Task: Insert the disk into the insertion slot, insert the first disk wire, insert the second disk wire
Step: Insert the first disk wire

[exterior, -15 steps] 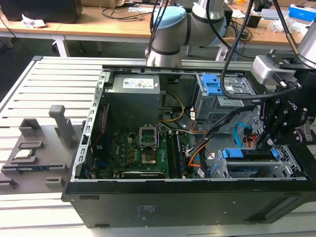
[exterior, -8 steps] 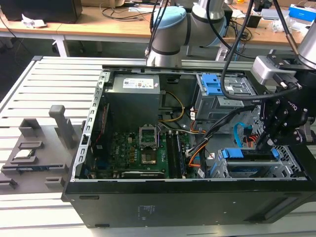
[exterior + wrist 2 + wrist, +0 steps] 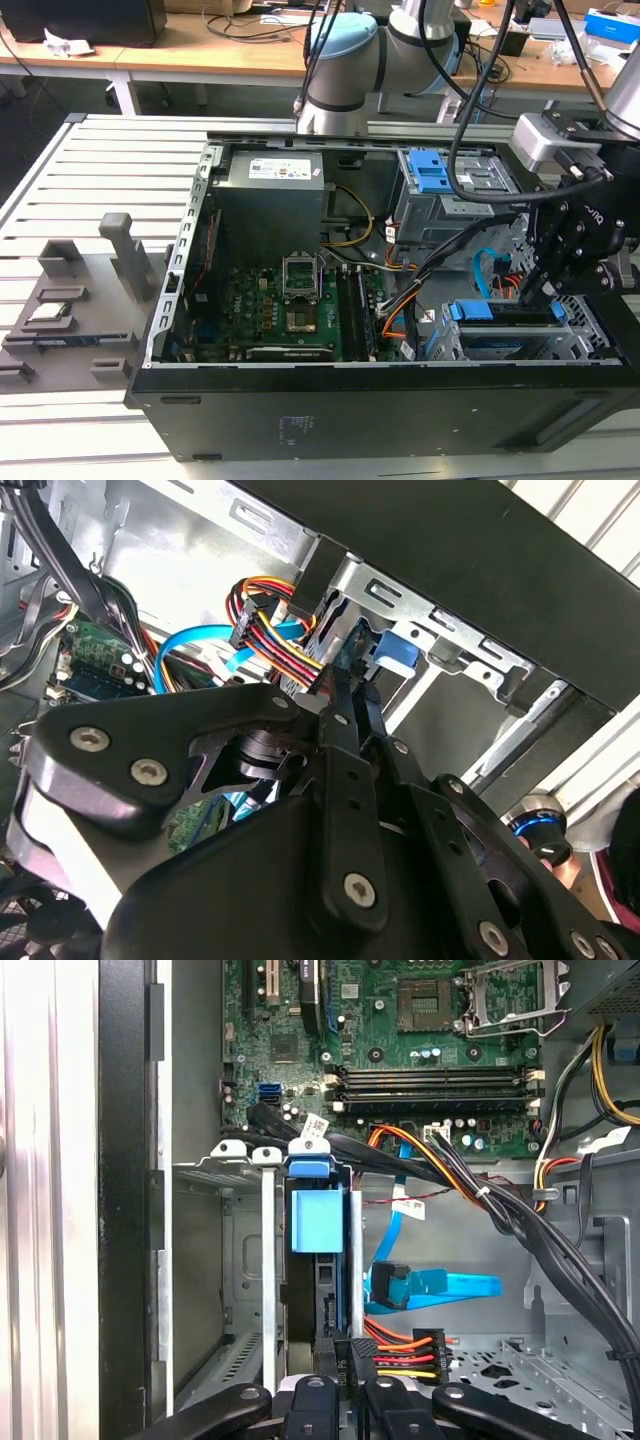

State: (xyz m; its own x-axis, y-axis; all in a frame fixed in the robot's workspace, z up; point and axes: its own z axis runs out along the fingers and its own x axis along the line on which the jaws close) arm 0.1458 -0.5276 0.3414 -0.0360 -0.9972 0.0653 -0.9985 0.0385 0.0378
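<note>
You had the disk (image 3: 318, 1225) sitting down inside the insertion slot (image 3: 268, 1260), standing on its edge. Its blue tab showed at the end nearer the green board (image 3: 430, 1080). So that part of the job looked done. The slot sat in a corner of the open computer case (image 3: 300, 420), which lay on its side on the worktop (image 3: 100, 160).

Your gripper (image 3: 352, 692) reached in at the other end of the disk. Its fingers (image 3: 342, 745) were pinched close together. They looked to be holding the plug of the first disk wire (image 3: 400, 1352), the bunch of red, orange, yellow and black strands. The plug was right at the disk's end, but I could not tell if it was pushed in.

The second disk wire (image 3: 440, 1285), the flat blue one, lay just beside the slot. Its plug looked loose and not in the disk.

I think the plug was small, hard and light, and the strands behind it were bendy and springy. They could tug the plug sideways. The best place to hold was the hard body of the plug, not the soft strands. The little metal bits inside were likely easy to bend, so the plug wanted to go in straight and gently. The disk itself looked stiff and a bit heavy, and the slot held it snug.
</note>
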